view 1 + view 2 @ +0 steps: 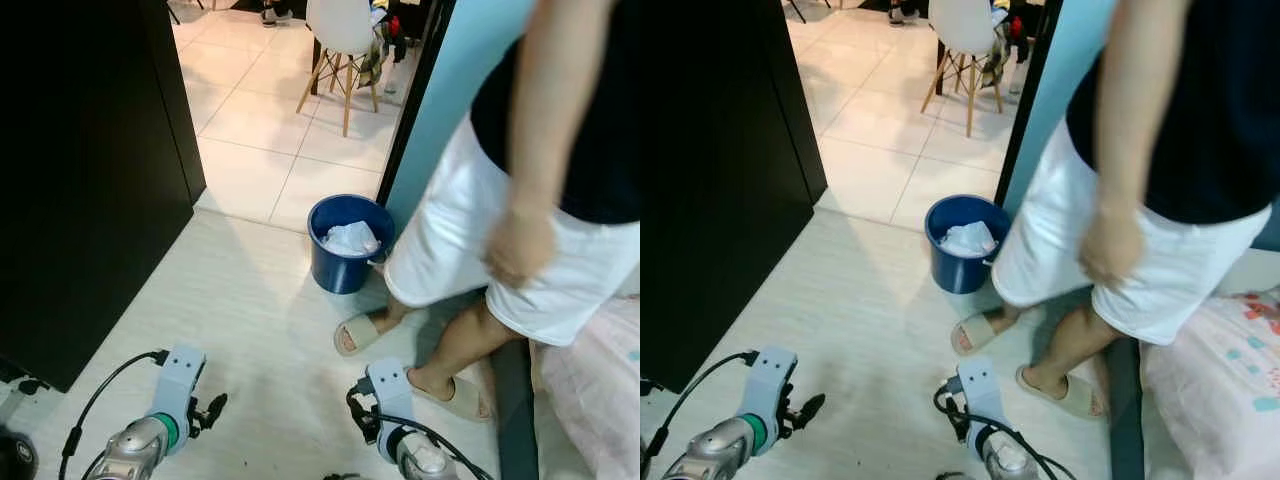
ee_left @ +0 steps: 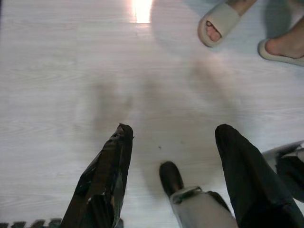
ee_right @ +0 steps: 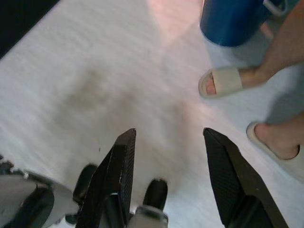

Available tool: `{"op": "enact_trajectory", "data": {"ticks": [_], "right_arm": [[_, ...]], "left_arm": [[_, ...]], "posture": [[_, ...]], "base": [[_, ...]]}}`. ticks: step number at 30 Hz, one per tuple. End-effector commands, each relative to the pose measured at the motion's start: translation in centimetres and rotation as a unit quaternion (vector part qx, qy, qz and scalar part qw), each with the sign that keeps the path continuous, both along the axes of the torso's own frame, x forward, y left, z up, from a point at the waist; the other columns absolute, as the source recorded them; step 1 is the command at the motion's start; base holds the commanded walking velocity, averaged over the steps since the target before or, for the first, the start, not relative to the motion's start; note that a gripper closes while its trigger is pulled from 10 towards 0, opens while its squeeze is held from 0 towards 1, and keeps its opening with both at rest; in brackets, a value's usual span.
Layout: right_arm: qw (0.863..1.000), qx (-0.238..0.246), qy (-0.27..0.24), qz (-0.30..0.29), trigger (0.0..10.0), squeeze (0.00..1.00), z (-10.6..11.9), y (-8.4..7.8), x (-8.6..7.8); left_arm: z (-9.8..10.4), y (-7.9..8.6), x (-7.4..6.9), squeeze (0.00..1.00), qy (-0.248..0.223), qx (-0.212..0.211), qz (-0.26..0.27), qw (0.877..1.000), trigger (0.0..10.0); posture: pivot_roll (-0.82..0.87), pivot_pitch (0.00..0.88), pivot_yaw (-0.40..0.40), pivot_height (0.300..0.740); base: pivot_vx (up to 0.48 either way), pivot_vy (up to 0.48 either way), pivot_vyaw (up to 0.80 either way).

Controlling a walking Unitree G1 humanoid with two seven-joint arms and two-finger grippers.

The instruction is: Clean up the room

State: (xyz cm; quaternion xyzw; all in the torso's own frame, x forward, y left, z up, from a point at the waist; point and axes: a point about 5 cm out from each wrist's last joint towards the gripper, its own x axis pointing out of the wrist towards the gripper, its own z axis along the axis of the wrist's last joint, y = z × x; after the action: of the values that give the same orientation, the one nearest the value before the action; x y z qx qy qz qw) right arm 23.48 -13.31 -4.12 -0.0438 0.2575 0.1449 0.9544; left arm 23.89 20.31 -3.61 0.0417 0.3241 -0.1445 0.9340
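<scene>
A pale wood-look floor (image 1: 240, 320) is seen ahead, meeting cream square tiles (image 1: 260, 130) at a doorway. A tall black cabinet (image 1: 80, 170) stands to the left, and a light blue wall panel (image 1: 460, 90) rises to the right of the doorway. A person in white shorts (image 1: 500, 250) and a dark top is stood at the right, one hand (image 1: 520, 245) hung at the hip, both feet shod in beige slide sandals (image 1: 362, 331). A white chair with splayed wooden legs (image 1: 340, 50) is placed on the tiles beyond. A round dark blue plastic bucket (image 1: 348, 243) is set on the pale floor just beside the blue panel, near the person's forward foot, and crumpled white paper (image 1: 350, 238) is held inside it. A pink-patterned fabric (image 1: 1210, 390) is glimpsed at the far right. The left gripper (image 2: 173, 137) is held low over bare floor, its fingers spread apart and nothing between them. The right gripper (image 3: 168, 137) is likewise parted and unladen above the floor.
</scene>
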Motion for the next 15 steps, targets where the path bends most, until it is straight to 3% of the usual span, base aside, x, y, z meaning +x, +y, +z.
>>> {"op": "enact_trajectory", "data": {"ticks": [1, 5, 7, 10, 15], "right_arm": [[0.999, 0.016, -0.025, -0.020, 10.0, 0.00, 0.6, -0.4, 0.4], [0.994, 0.023, -0.090, -0.062, 10.0, 0.00, 2.5, -1.2, 2.1], [0.994, 0.023, -0.090, -0.062, 10.0, 0.00, 2.5, -1.2, 2.1], [0.989, 0.026, -0.134, -0.054, 10.0, 0.00, 4.0, -0.9, 3.1], [0.986, 0.017, -0.160, -0.044, 10.0, 0.00, 4.6, -1.2, 3.0]], "left_arm": [[0.2, 0.4, -0.2, 0.00, -0.011, -0.007, 0.003, 1.000, 10.0], [1.8, 1.6, 0.3, 0.00, -0.065, 0.006, 0.021, 0.998, 10.0], [1.8, 1.6, 0.3, 0.00, -0.065, 0.006, 0.021, 0.998, 10.0], [3.2, 1.3, 0.9, 0.00, -0.111, 0.020, 0.012, 0.994, 10.0], [4.2, 1.0, 0.9, 0.00, -0.153, 0.037, -0.012, 0.987, 10.0]], "posture": [[0.03, 0.066, 0.055, 0.740], [0.05, 0.070, 0.054, 0.740], [0.05, 0.070, 0.054, 0.740], [0.05, 0.071, 0.047, 0.740], [0.05, 0.071, 0.047, 0.740]], "base": [[0.000, 0.000, 0.00], [0.000, 0.000, 0.00], [0.000, 0.000, 0.00], [0.000, 0.000, 0.00], [0.000, 0.000, 0.00]]}}
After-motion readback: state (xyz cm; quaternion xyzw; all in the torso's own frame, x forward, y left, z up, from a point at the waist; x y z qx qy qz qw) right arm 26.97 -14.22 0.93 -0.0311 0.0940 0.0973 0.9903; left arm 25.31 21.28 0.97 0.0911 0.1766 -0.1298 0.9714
